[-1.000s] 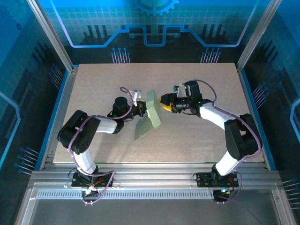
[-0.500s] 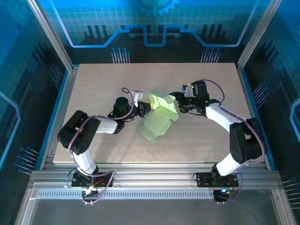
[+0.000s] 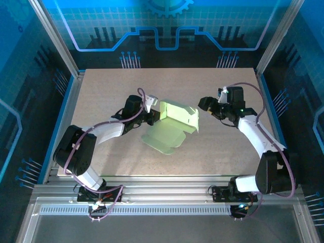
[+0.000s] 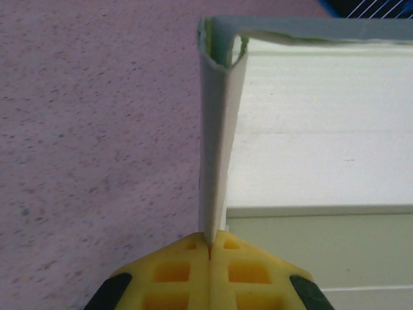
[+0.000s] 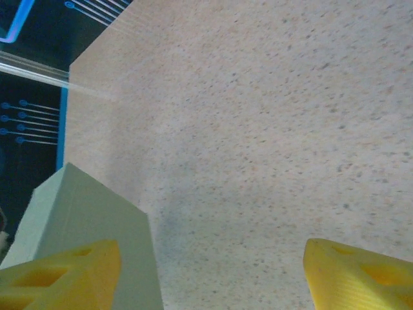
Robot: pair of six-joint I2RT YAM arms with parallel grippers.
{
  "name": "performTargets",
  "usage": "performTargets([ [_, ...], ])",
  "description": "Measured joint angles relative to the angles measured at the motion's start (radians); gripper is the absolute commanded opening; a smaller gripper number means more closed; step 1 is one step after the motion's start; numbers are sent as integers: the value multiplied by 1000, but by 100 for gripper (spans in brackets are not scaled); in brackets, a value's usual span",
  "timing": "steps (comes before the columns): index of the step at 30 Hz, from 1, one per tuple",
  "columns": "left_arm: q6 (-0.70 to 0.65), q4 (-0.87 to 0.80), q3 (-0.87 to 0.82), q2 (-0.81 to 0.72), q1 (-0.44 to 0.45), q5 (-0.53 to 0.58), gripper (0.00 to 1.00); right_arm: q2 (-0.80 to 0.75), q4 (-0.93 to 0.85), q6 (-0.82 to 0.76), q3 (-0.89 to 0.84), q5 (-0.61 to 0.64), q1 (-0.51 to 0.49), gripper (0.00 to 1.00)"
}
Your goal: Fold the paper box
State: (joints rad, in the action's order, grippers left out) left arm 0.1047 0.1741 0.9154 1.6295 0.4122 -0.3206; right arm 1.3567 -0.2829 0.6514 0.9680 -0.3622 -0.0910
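So, the pale lime-green thin-card paper box (image 3: 177, 119) sits about mid speckled beige surface (image 3: 101, 86). It's half formed: one section is raised and a flat flap lies on the surface toward the near edge. The left tool (image 3: 152, 115) is clamped on the box's left edge, and its wrist cam shows the yellow pads (image 4: 174, 271) pinched tight on a thin card wall. The right tool (image 3: 205, 104) has its jaws spread wide w/ nothing btwn them, and it's near the box's right end but not touching.

Key bit imo: the raised part's long axis runs roughly left-right, so the free end points at the right tool. That arm's the nearer one for the next crease, coming in from the right.
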Motion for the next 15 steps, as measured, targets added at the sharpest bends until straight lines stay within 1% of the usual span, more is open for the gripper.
performTargets([
  [5,-130,-346,177,4,0,39,0,-34,-54,-63,0,49,3,77],
  [9,-216,-609,338,45,-2,60,0,-49,-77,-89,0,62,12,77],
  [12,-256,-769,417,80,-2,97,0,-52,-76,-97,-8,63,20,77],
  [15,-281,-893,459,114,3,157,0,-51,-75,-99,-34,54,23,77],
])
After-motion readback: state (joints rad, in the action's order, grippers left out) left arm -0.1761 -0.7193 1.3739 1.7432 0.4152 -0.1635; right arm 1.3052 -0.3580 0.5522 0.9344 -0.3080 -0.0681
